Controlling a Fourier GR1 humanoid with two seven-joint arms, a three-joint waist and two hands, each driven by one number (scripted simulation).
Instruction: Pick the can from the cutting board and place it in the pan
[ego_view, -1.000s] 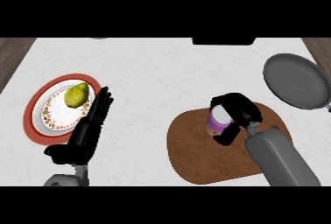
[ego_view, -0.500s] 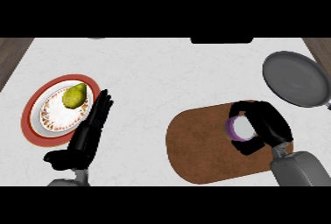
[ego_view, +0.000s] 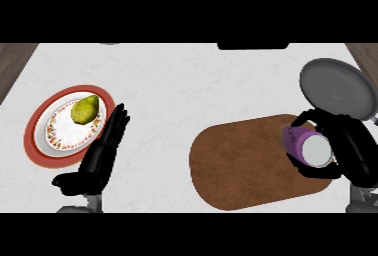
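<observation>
We have the can (ego_view: 310, 149) in our right hand (ego_view: 353, 150), with the fingers curled around it. The can is purple with a pale lid, and it sits over the right edge of the brown cutting board (ego_view: 247, 165). So the grab looks done. The can is not in the pan (ego_view: 338, 89) yet. The pan is just past the board, up and to the right, so we think the carry and drop are left. Our left hand (ego_view: 100, 157) rests open beside the plate (ego_view: 40, 145) on the surface.

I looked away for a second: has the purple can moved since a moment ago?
Yes. The can, held in the right hand, has shifted right across the cutting board, from its middle to its right edge, nearer the pan.
</observation>
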